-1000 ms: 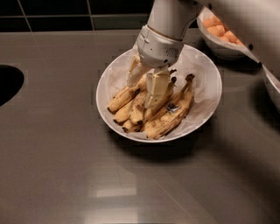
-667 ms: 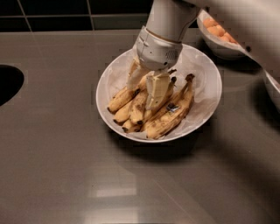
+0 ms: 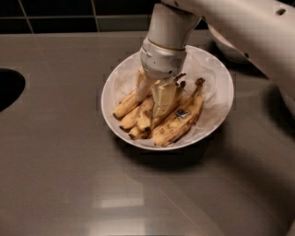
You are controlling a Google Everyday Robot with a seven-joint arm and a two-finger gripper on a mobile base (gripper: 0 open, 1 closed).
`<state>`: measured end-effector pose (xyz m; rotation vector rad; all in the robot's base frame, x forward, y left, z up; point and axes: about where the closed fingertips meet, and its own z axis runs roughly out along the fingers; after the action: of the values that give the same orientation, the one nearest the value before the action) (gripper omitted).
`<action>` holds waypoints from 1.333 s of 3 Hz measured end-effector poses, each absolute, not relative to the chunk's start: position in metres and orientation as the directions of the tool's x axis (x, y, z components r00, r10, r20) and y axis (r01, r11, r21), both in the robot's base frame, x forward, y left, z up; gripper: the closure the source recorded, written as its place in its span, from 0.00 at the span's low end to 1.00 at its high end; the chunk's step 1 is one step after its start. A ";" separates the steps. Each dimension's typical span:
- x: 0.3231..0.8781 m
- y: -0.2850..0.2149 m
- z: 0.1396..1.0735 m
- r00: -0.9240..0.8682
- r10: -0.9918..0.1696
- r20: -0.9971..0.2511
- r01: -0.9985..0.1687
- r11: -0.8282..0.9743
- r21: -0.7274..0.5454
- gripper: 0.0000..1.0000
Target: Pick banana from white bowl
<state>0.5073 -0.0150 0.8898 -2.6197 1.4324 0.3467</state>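
Note:
The white bowl [image 3: 216, 108], wide and paper-lined, sits in the middle of the grey counter and holds several ripe, brown-spotted bananas [image 3: 177, 122]. My gripper [image 3: 154, 102] reaches straight down into the bowl from above. It sits among the bananas at the left-centre of the pile and touches them. The white wrist above it hides the stem ends of some bananas. One banana at the right carries a small sticker.
My white arm crosses the top right and covers most of a smaller white bowl [image 3: 227, 51] behind the big one. A dark round sink opening [image 3: 7, 87] lies at the left edge. A dark tiled wall [image 3: 69, 14] runs along the back of the counter [image 3: 69, 175].
My arm has swung lower across the top right and now hides the orange fruits in the small bowl. The gripper stays down among the bananas; the bowl has not moved.

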 end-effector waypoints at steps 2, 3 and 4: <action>0.507 -0.015 0.890 0.522 -0.811 -0.264 -0.842 -0.539 -0.008 0.91; 0.514 -0.008 0.893 0.525 -0.809 -0.265 -0.845 -0.532 -0.052 1.00; 0.512 -0.001 0.913 0.557 -0.785 -0.271 -0.829 -0.544 -0.130 1.00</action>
<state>0.5117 -0.0010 0.9128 -2.5505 1.3478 0.2642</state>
